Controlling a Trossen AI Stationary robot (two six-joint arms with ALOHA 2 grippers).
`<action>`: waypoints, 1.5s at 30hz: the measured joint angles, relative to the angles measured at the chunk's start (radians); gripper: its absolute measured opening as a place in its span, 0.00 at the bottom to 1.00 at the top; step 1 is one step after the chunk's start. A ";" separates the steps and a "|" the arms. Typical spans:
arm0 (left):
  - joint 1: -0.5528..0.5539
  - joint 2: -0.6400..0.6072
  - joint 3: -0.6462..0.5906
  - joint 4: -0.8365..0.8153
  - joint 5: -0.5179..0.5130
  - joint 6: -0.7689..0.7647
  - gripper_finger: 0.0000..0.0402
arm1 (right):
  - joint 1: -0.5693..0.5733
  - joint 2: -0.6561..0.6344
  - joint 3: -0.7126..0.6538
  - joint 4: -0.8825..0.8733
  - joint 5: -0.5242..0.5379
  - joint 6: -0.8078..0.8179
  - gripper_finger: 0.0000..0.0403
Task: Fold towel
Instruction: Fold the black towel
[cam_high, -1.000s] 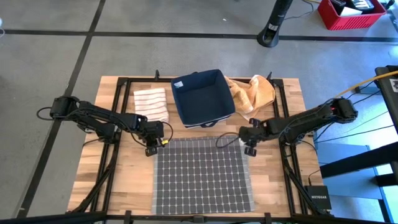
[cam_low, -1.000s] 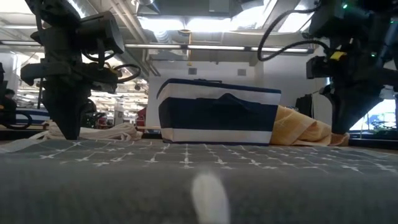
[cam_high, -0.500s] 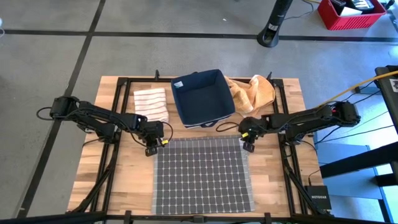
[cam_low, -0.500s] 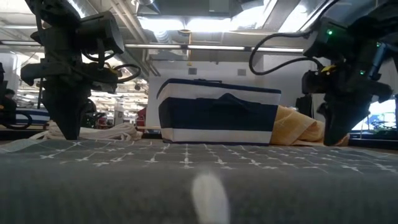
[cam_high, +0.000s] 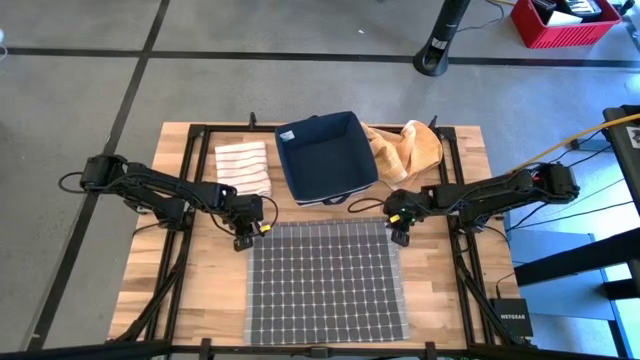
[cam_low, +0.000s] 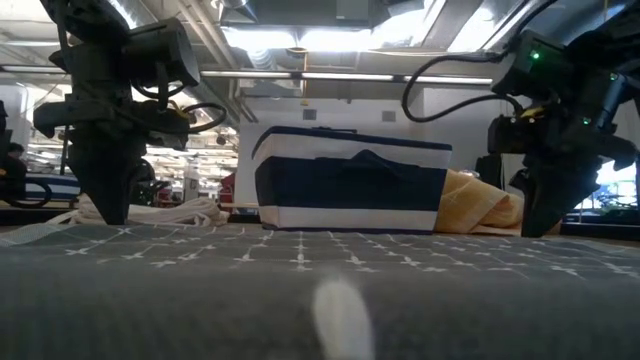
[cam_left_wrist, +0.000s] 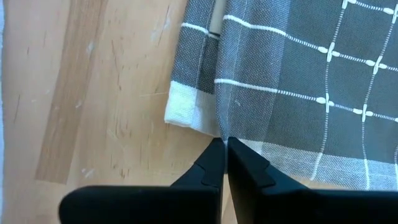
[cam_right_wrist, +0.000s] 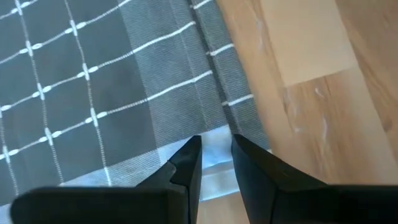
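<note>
At the far left corner of the grey checked towel (cam_high: 326, 282), which lies flat on the near half of the wooden table (cam_high: 450, 290), my left gripper (cam_high: 243, 239) is down on the cloth. Fingers pinched together on the hem beside the white corner tab; the left wrist view shows the edge caught between the tips. Grip looks thin, only the border is in.

Beyond the towel's far edge, left to right: a striped cloth (cam_high: 243, 166), a dark blue bin (cam_high: 326, 156), a crumpled tan cloth (cam_high: 408, 149). None touch the towel.

At the far right corner my right gripper (cam_high: 399, 236) is lowered over the white end band. Fingers (cam_right_wrist: 186, 163) stand a little apart, straddling the hem, not yet clamped on it.

Judgement: step in hand is securing both far corners before the lift.
- Right: close fully on the hem, taking as much cloth as the left side has.
- Check both pinches hold one layer only.
- Raise both corners together and level, then carry them toward the near edge.
- Risk: uneven lift skews the fold; thin left grip may slip.
</note>
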 joint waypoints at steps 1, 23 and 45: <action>0.000 0.000 0.000 0.000 0.000 0.000 0.01 | 0.000 0.000 0.000 -0.001 0.004 0.000 0.23; 0.000 0.000 0.000 -0.001 0.000 0.000 0.01 | 0.000 0.014 0.016 -0.031 -0.030 -0.077 0.18; -0.109 -0.102 0.035 -0.001 -0.040 -0.122 0.01 | 0.135 -0.042 0.282 -0.412 0.112 -0.051 0.00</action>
